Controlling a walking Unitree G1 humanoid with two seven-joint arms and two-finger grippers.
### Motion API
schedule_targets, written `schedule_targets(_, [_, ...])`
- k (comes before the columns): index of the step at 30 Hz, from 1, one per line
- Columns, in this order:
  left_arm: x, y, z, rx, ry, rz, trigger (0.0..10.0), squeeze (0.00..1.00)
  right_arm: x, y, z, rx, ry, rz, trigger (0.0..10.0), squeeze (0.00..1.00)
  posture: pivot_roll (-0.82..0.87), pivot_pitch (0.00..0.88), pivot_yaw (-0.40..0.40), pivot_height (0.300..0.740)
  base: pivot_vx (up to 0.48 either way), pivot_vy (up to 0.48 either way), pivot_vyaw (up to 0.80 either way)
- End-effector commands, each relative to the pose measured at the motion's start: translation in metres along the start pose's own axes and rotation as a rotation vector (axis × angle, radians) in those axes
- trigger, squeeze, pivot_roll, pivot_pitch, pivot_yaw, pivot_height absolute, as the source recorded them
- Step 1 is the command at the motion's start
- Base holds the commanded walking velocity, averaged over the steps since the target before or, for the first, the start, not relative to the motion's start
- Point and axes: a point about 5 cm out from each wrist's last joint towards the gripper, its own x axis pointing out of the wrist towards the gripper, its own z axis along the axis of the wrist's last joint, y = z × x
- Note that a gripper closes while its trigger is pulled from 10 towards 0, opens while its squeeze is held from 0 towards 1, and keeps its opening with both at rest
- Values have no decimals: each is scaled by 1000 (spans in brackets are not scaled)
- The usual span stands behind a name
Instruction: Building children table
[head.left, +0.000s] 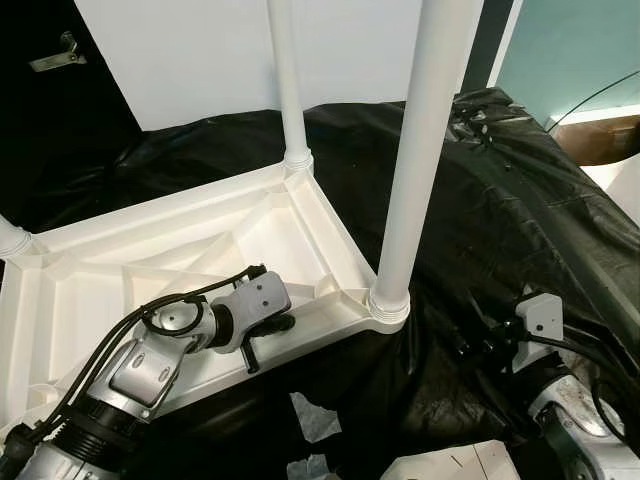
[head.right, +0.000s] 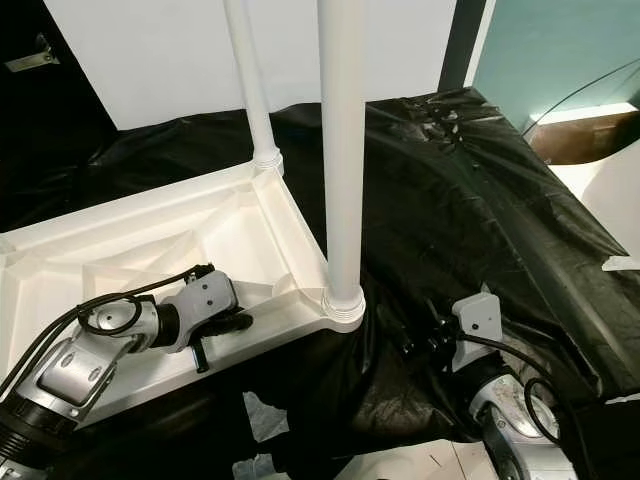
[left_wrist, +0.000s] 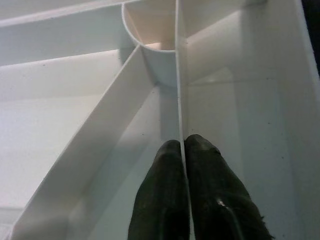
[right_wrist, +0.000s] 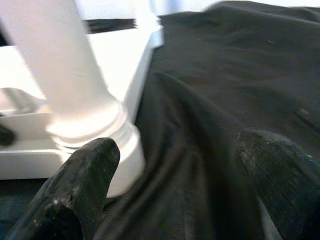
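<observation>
The white children's table top (head.left: 150, 250) lies upside down on a black plastic sheet (head.left: 520, 200). Two white legs stand upright in its corners, one near (head.left: 425, 140) and one far (head.left: 288, 80); a third leg's base (head.left: 12, 240) shows at the left edge. My left gripper (left_wrist: 184, 145) reaches into the underside and is shut on a thin rib (left_wrist: 179, 75) that runs to a round socket (left_wrist: 150, 30). My right gripper (right_wrist: 180, 150) hovers open over the sheet, just right of the near leg's base (right_wrist: 95, 125), holding nothing.
A brown cardboard box (head.left: 600, 135) sits at the far right. A white panel (head.left: 180, 60) stands behind the table. Paper scraps (head.left: 320, 420) and a white board (head.left: 450, 465) lie on the floor in front, between my arms.
</observation>
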Motion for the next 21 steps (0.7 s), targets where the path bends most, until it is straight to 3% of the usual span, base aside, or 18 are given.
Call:
schedule_targets(1, [1,3,-5,-65,-10,108,10000,1000,1,4,0,7,9,39,10000,0,13,104,32,740,0,0,0])
schedule_targets(7, [0,3,-2,-68,-37,116,10000,1000,7,7,3,13,7,80,10000,0,22,98,31,740,0,0,0])
schedule_targets(8, [0,2,1,-67,-55,110,10000,773,10,7,4,5,5,109,10000,0,28,97,30,740,0,0,0])
schedule_targets(9, [0,2,1,-67,-55,110,10000,773,10,7,4,5,5,109,10000,0,28,97,30,740,0,0,0])
schedule_targets(10, [0,1,4,-76,-84,110,10000,0,14,7,5,-4,4,142,10000,0,34,93,28,740,0,0,0])
schedule_targets(13, [0,0,7,-87,-108,109,10000,0,18,6,7,-13,2,169,10000,0,35,92,29,740,0,0,0])
schedule_targets(15, [-6,3,12,-75,-143,147,10000,0,30,3,9,-22,1,224,10000,0,50,85,25,740,0,0,0])
schedule_targets(18, [-6,3,12,-75,-143,147,10000,0,30,3,9,-22,1,224,10000,0,50,85,25,740,0,0,0])
schedule_targets(19, [-14,5,16,-80,-168,192,10000,0,39,5,10,-23,5,274,10000,0,65,81,17,740,0,0,0])
schedule_targets(21, [-14,5,16,-80,-168,192,10000,0,39,5,10,-23,5,274,10000,0,65,81,17,740,0,0,0])
